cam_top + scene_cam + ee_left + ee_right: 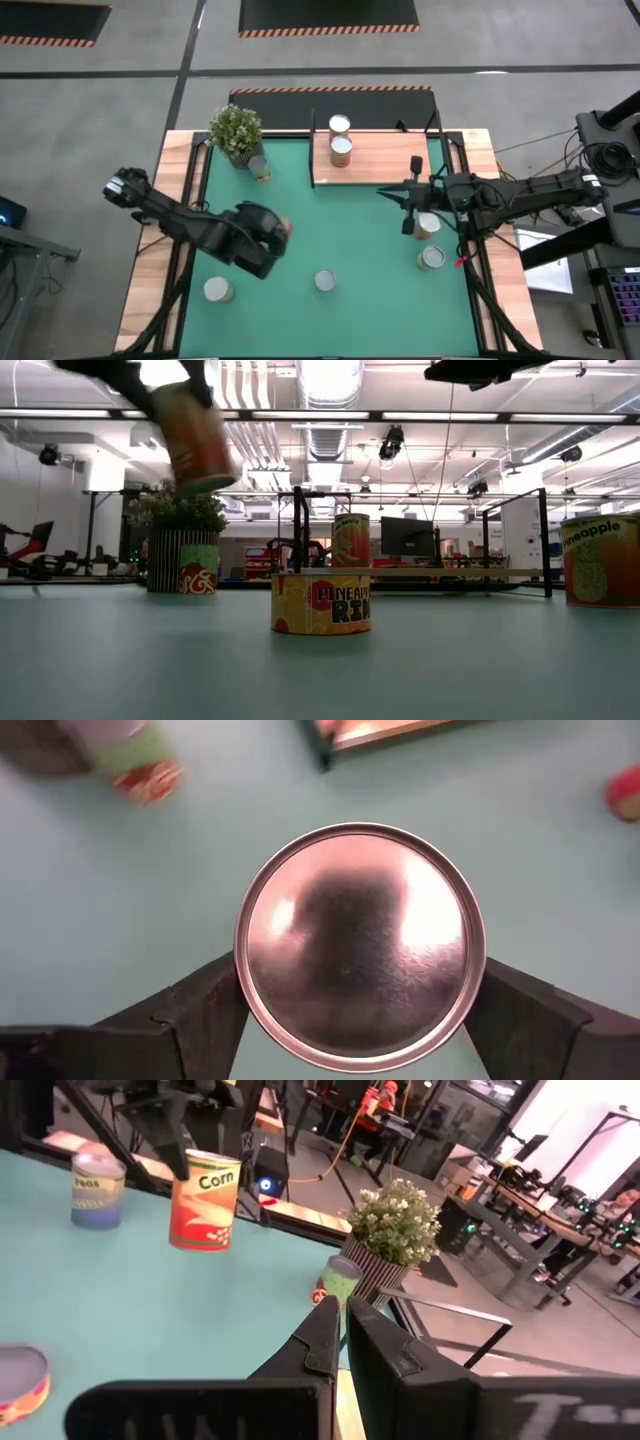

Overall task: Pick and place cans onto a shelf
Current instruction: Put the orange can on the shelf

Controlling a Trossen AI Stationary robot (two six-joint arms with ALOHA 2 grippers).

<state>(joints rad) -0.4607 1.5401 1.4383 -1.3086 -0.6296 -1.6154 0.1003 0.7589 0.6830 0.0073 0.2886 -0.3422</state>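
Note:
My left gripper [268,238] is shut on an orange-labelled corn can [205,1200], held high over the green mat's left half; the can's silvery round end [360,950] fills the left wrist view. My right gripper [343,1340] hangs shut and empty in front of the shelf [385,160]. Two cans [341,138] stand on the shelf's left end. A flat pineapple can [320,603] rests on its base on the mat. My left gripper pinches the corn can between its two fingers [215,1010], which sit on opposite sides of the round wall just under the top rim [240,982]. The fingers come from above, pointing down. The can hangs below them, clear of the mat and slightly tilted [197,435].
A potted plant [236,130] stands at the mat's far left with a can [260,168] beside it. Loose cans stand at the near left [218,290] and near right [432,258], and one beside my right arm [428,226]. Black frame posts rise at the shelf's ends.

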